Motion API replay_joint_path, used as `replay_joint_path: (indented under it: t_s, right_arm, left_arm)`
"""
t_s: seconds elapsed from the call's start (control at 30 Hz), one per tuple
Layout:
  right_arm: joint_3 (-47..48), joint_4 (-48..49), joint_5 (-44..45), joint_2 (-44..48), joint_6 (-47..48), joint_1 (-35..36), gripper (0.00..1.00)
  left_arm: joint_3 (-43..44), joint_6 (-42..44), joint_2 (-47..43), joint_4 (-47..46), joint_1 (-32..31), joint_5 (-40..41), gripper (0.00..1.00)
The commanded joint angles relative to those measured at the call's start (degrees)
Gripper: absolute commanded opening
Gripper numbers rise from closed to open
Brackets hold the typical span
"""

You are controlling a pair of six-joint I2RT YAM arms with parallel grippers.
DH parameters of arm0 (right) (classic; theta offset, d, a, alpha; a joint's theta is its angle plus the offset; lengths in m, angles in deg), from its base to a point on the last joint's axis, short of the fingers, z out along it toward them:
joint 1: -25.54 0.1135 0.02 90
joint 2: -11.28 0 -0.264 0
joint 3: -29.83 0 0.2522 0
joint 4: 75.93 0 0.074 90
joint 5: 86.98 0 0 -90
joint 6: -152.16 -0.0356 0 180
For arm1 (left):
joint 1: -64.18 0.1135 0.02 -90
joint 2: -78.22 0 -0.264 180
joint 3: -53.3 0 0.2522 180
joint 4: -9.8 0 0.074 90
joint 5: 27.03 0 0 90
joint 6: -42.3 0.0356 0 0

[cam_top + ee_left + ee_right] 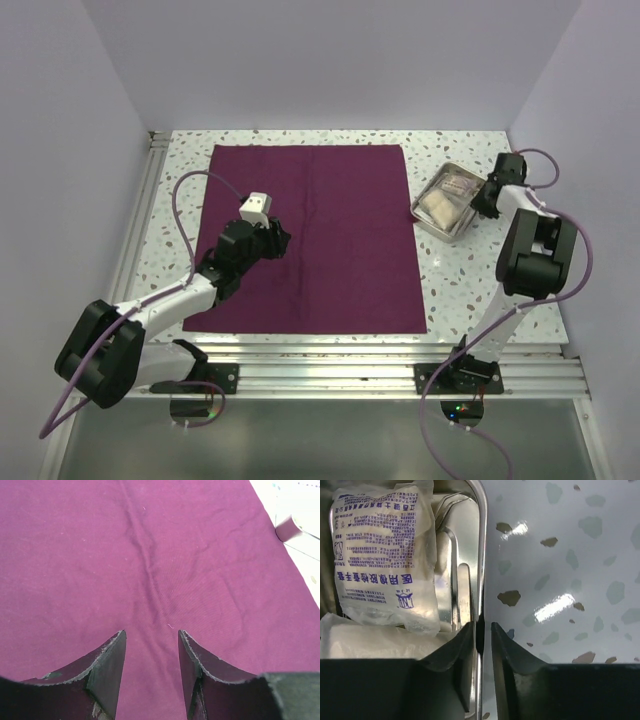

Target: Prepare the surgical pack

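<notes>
Right fingers (520, 680) straddle tray (481, 555) rim beside Chinese-printed packet (385, 555).

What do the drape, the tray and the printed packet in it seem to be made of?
Drape: woven cloth, matte plum; fine weave and soft creases show in the left wrist view. Tray: polished metal, likely stainless steel, judging by its mirror-bright rim and walls. Packet: glossy, crinkled clear plastic film printed in blue, with something pale inside that I cannot identify.

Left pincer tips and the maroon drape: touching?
No. Left wrist view shows the left pincer open over the drape, with its tips clear of the cloth.
</notes>
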Motion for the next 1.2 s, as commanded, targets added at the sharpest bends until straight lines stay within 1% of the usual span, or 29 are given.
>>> replay_joint_path:
  t_s: [0.0, 0.03, 0.07, 0.13, 0.27, 0.33, 0.37, 0.47, 0.53, 0.57, 0.67, 0.8, 0.9, 1.07, 1.17]
  right_arm:
    - [-3.2, 0.1, -1.0, 4.2, -1.1, -0.5, 0.27]
    - [-3.5, 0.7, -0.9, 4.6, -1.1, -0.5, 0.35]
    - [-3.3, 0.7, -0.9, 4.4, -1.0, -0.6, 0.38]
    - [-2.5, -0.3, -1.4, 3.5, -1.0, -0.5, 0.40]
    - [-1.9, -0.1, -2.4, 1.9, -1.6, -0.5, 0.39]
    - [-2.5, 0.6, -2.3, 1.6, -1.8, -0.6, 0.36]
    - [-2.5, 0.7, -2.3, 1.3, -1.9, -0.6, 0.32]
    - [-2.3, 0.8, -2.4, 0.4, -2.4, -0.5, 0.26]
    - [-1.8, 0.5, -3.1, -0.3, -2.5, -0.5, 0.24]
    - [-1.7, 0.2, -3.5, -0.2, -2.6, -0.6, 0.13]
    - [-2.8, 0.3, -3.0, 2.4, -2.8, -0.5, 0.00]
    - [-4.7, 0.0, -1.7, 7.8, -3.9, -0.6, 0.00]
    - [-7.9, 0.5, -1.7, 12.9, -5.5, -0.6, 0.00]
    - [-13.9, 2.2, -5.9, 20.3, -8.3, -0.2, 0.00]
    - [-16.4, 2.2, -7.8, 22.9, -9.4, 0.3, 0.00]
  left_arm:
    - [0.2, -0.3, -1.6, -2.8, -0.1, 0.9, 0.50]
    - [0.2, -0.3, -1.7, -2.8, 0.0, 1.0, 0.50]
    - [0.1, -0.2, -1.7, -2.8, 0.0, 1.1, 0.50]
    - [0.1, -0.2, -1.7, -2.8, -0.1, 1.1, 0.50]
    - [0.1, -0.1, -1.6, -2.9, 0.0, 1.2, 0.50]
    - [0.0, -0.1, -1.6, -2.9, 0.0, 1.3, 0.50]
    - [0.0, -0.1, -1.5, -2.9, 0.0, 1.3, 0.50]
    - [0.1, -0.1, -1.3, -2.9, -0.1, 1.2, 0.50]
    - [0.1, 0.0, -1.2, -2.9, -0.1, 1.3, 0.50]
    - [0.1, 0.0, -1.2, -2.9, 0.0, 1.4, 0.50]
    - [0.1, 0.1, -1.2, -2.8, 0.0, 1.7, 0.50]
    - [0.2, 0.0, -1.3, -2.7, 0.0, 1.7, 0.50]
    - [0.2, 0.0, -1.4, -2.7, -0.1, 1.5, 0.50]
    - [0.2, -0.1, -1.2, -2.8, 0.0, 1.2, 0.50]
    - [0.3, -0.2, -1.1, -2.8, -0.1, 1.0, 0.50]
